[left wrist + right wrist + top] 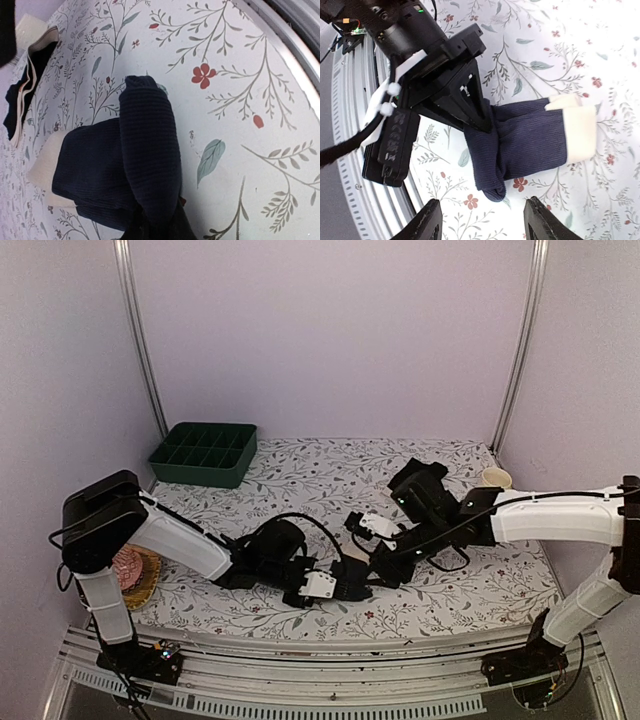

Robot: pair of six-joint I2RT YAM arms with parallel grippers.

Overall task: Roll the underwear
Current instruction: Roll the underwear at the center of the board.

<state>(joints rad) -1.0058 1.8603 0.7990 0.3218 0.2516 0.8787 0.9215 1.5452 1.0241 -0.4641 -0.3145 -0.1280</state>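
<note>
A navy ribbed underwear with a cream band lies on the flowered tablecloth near the front edge, one side folded over into a thick lobe. My left gripper is shut on the end of that lobe; in the right wrist view its black fingers pinch the fabric's edge. My right gripper hovers just beside the garment, open, with nothing between its fingers. A second underwear, black with cream edging, lies farther off at the left wrist view's top left.
A dark green compartment tray stands at the back left. A pink knitted ball sits in a small basket by the left arm. A paper cup is at the back right. The table's metal front rail runs close to the garment.
</note>
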